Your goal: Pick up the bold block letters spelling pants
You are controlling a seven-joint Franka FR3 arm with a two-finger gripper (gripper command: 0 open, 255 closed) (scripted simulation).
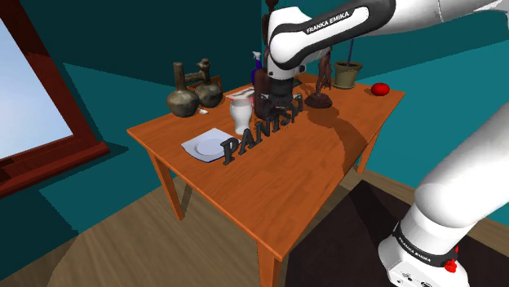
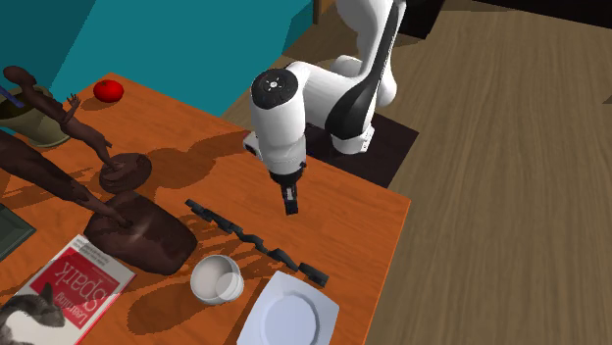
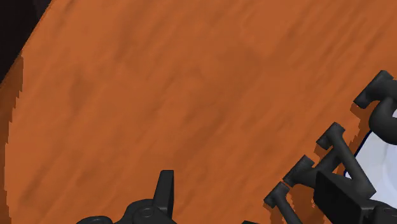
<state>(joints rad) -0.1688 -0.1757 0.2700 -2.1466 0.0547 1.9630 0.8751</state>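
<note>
The dark grey block letters PANTS (image 1: 259, 132) stand upright in a row near the middle of the wooden table (image 1: 326, 171). From above they read as a thin dark strip (image 2: 257, 240). My black gripper (image 2: 290, 206) hangs just above the table beside the row, on the side toward my stand, roughly level with its middle. In the shoulder view the gripper (image 1: 275, 110) sits in front of the last letters. Its fingers (image 3: 164, 189) are open with parts of some letters showing between them. The letters (image 3: 331, 153) show on both sides of the right-hand finger, untouched.
A white plate (image 2: 289, 316) and a white cup (image 2: 216, 279) sit just past the letters. Further on are a brown lump (image 2: 137, 235), a book (image 2: 74, 284), dark figurines (image 1: 320, 81), vases (image 1: 183, 98), a potted plant (image 1: 348, 75) and a red apple (image 1: 380, 88).
</note>
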